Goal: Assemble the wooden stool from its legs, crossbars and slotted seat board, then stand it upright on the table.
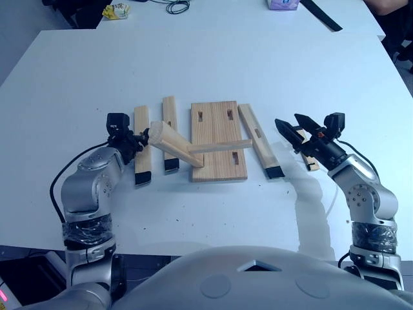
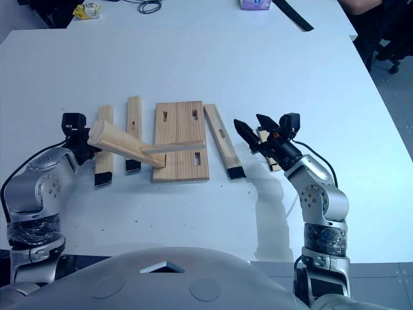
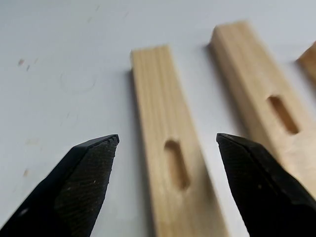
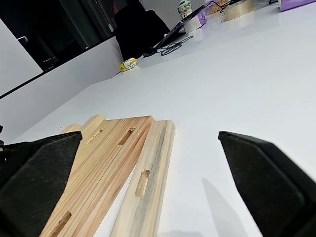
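Note:
The slotted seat board (image 1: 218,141) lies flat mid-table. Two legs (image 1: 141,145) (image 1: 170,129) lie to its left and one leg (image 1: 259,140) to its right. A fourth leg (image 1: 173,143) stands upright in the board's near-left slot, with a crossbar (image 1: 221,146) stuck in it that juts out above the board. My left gripper (image 1: 139,138) is open, and its fingers (image 3: 89,173) straddle the leftmost leg (image 3: 168,163) from above. My right gripper (image 1: 293,134) hangs open just right of the right leg (image 4: 145,182), holding nothing.
A short wooden piece (image 1: 312,161) lies under my right arm. At the table's far edge are a yellow item (image 1: 116,10), cables (image 1: 177,6), a purple box (image 1: 282,4) and a black strap (image 1: 321,14). White table (image 1: 213,71) stretches beyond the parts.

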`<state>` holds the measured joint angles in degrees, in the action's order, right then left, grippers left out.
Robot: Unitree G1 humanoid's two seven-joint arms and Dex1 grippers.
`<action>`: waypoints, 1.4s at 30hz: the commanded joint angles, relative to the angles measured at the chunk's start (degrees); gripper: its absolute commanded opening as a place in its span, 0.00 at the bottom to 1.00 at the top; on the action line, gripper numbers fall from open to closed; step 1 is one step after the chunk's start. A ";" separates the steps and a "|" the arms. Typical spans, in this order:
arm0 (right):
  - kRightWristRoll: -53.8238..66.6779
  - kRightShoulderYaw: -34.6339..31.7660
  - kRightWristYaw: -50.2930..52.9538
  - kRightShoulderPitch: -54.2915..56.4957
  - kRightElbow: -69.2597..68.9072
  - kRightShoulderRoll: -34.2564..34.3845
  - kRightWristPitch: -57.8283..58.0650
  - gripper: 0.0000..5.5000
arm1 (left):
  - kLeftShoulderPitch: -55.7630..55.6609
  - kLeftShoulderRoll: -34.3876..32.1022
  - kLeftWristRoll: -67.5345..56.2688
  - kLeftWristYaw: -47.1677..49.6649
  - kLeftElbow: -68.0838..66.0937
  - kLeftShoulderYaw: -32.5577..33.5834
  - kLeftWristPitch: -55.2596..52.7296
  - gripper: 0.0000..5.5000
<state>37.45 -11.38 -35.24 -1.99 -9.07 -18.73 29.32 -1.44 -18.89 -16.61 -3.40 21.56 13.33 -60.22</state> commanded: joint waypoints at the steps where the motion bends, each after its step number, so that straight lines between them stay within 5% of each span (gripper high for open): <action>1: 0.05 -0.21 0.38 -0.55 -1.09 -0.25 0.14 0.93 | 2.84 2.23 1.00 2.36 3.93 -0.25 -5.37 0.67; 7: -0.17 0.02 0.71 0.16 -0.52 -0.02 0.16 0.93 | 6.75 5.52 1.55 4.40 10.10 -1.05 -14.75 0.64; 15: -0.40 -0.09 1.06 0.12 -0.09 0.38 -0.33 0.93 | 8.26 5.47 6.05 7.09 7.36 -1.31 -12.12 0.40; 21: -1.01 0.25 1.31 1.50 1.18 0.73 -0.98 0.93 | 9.28 5.71 8.90 7.26 3.37 -1.44 -6.19 0.37; 31: -0.04 -1.25 3.55 5.08 0.87 1.54 -1.63 0.93 | -14.29 5.67 -3.23 0.98 -7.95 14.32 7.42 0.37; 36: 4.67 -4.29 6.14 10.26 -1.85 0.91 1.70 0.93 | -25.00 -1.34 -14.07 -6.80 -13.91 22.45 9.78 0.37; 42: 7.81 -2.97 7.76 24.64 -2.23 -0.69 4.93 0.93 | -31.33 -6.28 -29.43 -22.60 -8.85 19.65 9.48 0.37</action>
<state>45.04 -15.88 -26.96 18.16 -10.98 -18.25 32.98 -31.53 -23.69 -42.84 -21.26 10.35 35.39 -50.69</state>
